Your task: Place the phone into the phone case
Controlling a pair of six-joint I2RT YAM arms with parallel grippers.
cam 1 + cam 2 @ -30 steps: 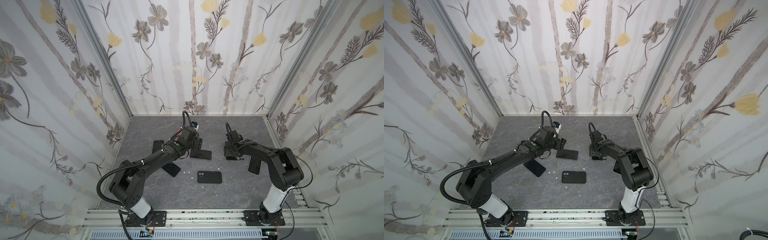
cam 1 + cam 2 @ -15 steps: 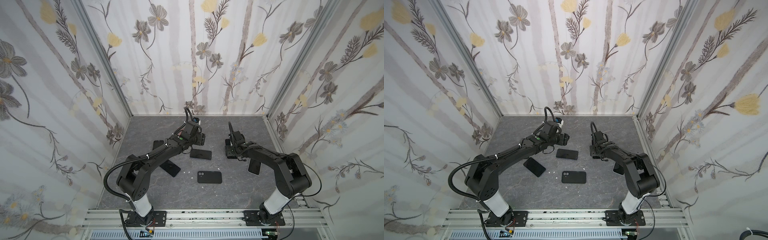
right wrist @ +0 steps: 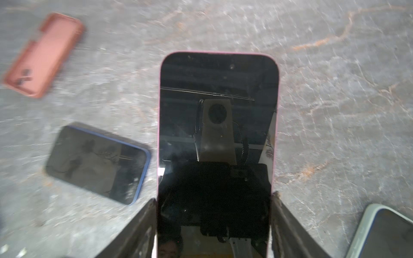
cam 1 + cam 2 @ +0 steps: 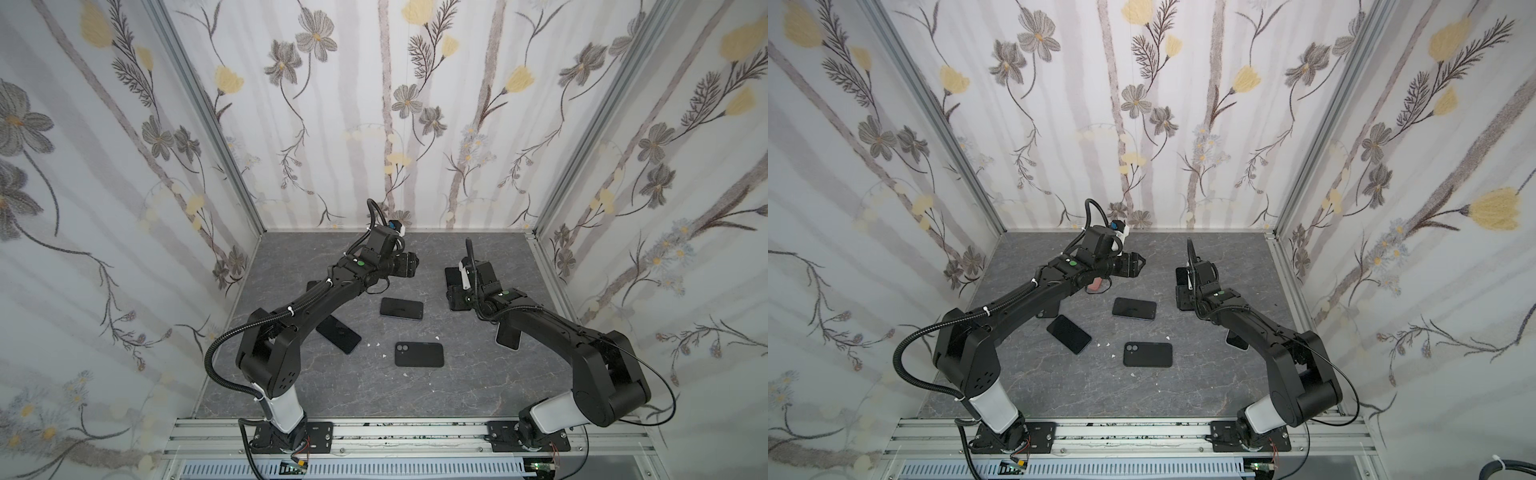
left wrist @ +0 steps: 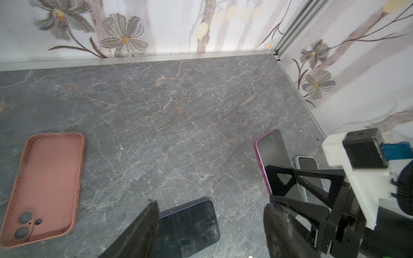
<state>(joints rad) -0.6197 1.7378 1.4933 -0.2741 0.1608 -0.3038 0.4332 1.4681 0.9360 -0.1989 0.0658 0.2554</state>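
Right jaws grip phone, long axis outward

A dark-screened phone with a blue rim lies flat near the middle of the grey marble-patterned tabletop, seen in both top views. Nearer the front, apart from it, a black rectangular phone case lies back-up, two round lens holes at one end. To the left, a black slab phone rests at a slant. At right, a pale-rimmed phone is partly hidden. White crumbs dot the surface between them. Flowered wallpaper lines the walls.
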